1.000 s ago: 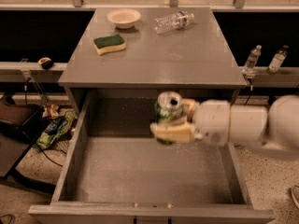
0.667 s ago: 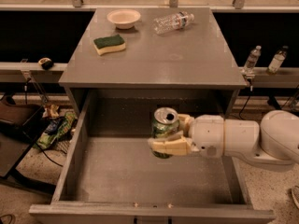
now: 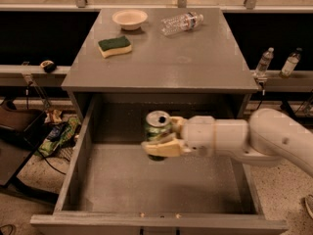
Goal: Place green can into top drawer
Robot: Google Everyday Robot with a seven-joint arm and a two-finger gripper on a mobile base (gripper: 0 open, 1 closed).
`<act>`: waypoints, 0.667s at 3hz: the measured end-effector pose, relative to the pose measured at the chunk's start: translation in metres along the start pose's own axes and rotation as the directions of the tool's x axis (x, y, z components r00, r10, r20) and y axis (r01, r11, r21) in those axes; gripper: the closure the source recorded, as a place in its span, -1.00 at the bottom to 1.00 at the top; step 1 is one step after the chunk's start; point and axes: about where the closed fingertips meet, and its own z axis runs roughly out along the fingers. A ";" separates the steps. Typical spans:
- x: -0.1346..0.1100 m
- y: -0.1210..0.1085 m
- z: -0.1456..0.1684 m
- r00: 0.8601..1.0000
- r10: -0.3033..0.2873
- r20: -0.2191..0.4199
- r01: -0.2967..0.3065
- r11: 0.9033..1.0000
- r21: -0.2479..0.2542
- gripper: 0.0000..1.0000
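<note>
The green can (image 3: pixel 156 127) has green-and-white sides and a silver top with an open tab hole. It is held upright in the air over the open top drawer (image 3: pixel 83 151), above the back of its speckled grey floor. My gripper (image 3: pixel 162 137) reaches in from the right on a white arm and is shut on the can, with a cream finger (image 3: pixel 161 148) across its front. The can's dark base shows below the finger.
On the cabinet top (image 3: pixel 161 62) lie a green-and-yellow sponge (image 3: pixel 114 46), a cream bowl (image 3: pixel 129 18) and a clear plastic water bottle (image 3: pixel 182 22) on its side. Two small bottles (image 3: pixel 264 61) stand on a ledge at right. Cables and clutter (image 3: pixel 58 136) lie left of the drawer.
My gripper has moved down and a little left with the can, closer to the drawer floor. Everything on the cabinet top has stayed put.
</note>
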 end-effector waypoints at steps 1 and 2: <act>0.035 -0.031 0.079 1.000 -0.018 0.020 0.019 0.998 -0.052 1.00; 0.050 -0.043 0.109 0.996 -0.084 0.041 0.086 0.995 -0.047 1.00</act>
